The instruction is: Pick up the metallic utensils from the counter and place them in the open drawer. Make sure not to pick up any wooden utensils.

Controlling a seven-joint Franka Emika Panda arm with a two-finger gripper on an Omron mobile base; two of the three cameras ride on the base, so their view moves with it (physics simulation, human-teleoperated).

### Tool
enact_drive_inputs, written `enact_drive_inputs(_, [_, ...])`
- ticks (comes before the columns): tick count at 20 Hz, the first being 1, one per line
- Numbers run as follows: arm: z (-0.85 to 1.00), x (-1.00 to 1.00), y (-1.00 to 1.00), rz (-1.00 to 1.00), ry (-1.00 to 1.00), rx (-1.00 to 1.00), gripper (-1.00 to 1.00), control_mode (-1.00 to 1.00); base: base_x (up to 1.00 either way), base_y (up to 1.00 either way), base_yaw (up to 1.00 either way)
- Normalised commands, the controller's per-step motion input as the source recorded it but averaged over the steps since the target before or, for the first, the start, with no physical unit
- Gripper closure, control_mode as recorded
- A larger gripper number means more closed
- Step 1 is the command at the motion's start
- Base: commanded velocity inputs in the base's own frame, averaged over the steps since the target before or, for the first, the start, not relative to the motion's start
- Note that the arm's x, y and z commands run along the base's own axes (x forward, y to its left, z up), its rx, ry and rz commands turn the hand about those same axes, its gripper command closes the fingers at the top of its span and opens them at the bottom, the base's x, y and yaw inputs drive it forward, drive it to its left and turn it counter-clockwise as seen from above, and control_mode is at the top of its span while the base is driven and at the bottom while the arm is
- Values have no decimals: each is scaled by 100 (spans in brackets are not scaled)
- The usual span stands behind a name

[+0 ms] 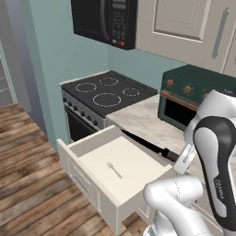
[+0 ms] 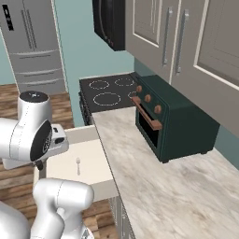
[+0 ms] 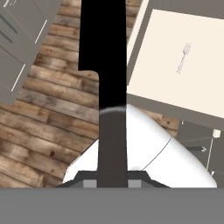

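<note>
Cream-white and pulled wide, the open drawer (image 1: 138,184) fills the lower middle of the left base view, and we see the small silver fork (image 1: 114,170) lying on its pale floor near the centre. At about two o'clock from the fork, the black knife (image 1: 147,144) hangs in the air above the drawer's far edge, its dark blade pointing toward ten o'clock and its handle end running into the tool (image 1: 177,157), which sits clamped on it beside the white arm. Behind lies the marbled bench (image 1: 147,120), with a dark green toaster oven (image 1: 193,94) at its one o'clock and a black stove (image 1: 106,92) at eleven. From the right base view, we find the drawer (image 2: 95,179) at lower left with the fork (image 2: 78,164) inside, the bench (image 2: 163,186) stretching toward four o'clock. Looking along the hand, we see the knife (image 3: 105,65) run straight up to twelve o'clock, gripped narrowly at its handle, while the drawer (image 3: 166,78) and fork (image 3: 183,57) sit at two o'clock over the wooden floor (image 3: 43,109).
</note>
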Motion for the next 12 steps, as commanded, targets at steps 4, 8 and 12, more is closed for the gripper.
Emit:
enact_drive_inputs(4, [0, 0, 0, 0, 0, 0, 100, 100, 0, 0, 0])
enact_drive_inputs(8, [0, 0, 0, 0, 0, 0, 100, 100, 0, 0, 0])
enact_drive_inputs(12, [-1, 26, 27, -1, 4, -2, 100, -100, 0, 0, 0])
